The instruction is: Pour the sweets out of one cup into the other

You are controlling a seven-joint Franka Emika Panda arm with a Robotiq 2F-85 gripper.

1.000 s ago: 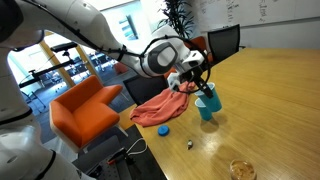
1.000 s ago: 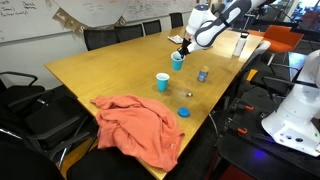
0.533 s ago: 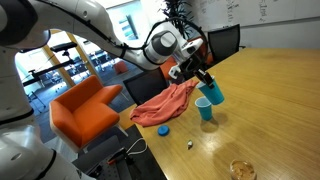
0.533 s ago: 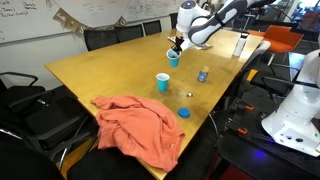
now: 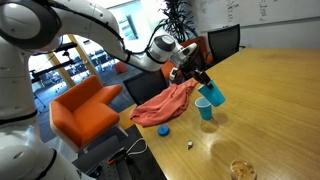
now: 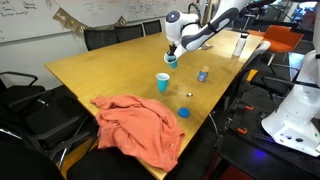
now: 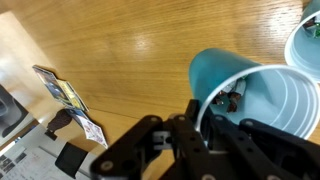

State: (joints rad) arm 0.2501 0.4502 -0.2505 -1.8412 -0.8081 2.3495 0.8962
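Observation:
My gripper (image 5: 196, 78) is shut on the rim of a light blue cup (image 5: 212, 94) and holds it tilted above the wooden table (image 5: 280, 100). A second blue cup (image 5: 206, 110) stands upright just below it. In an exterior view the held cup (image 6: 172, 58) hangs beyond the standing cup (image 6: 163, 81). In the wrist view the gripper (image 7: 195, 125) pinches the wall of the held cup (image 7: 265, 100). Wrapped sweets (image 7: 232, 100) lie inside at the bottom. The standing cup's rim (image 7: 305, 45) shows at the upper right.
A red-orange cloth (image 6: 135, 125) lies near the table's edge, with a blue lid (image 6: 184, 112) and a small can (image 6: 203, 74) nearby. A glass jar (image 5: 240, 170) stands at the front. Orange chairs (image 5: 85, 110) stand beside the table. Cards (image 7: 62, 95) lie at the table's edge.
My gripper has moved the blue cup sideways and tilted it further. The standing cup has not moved.

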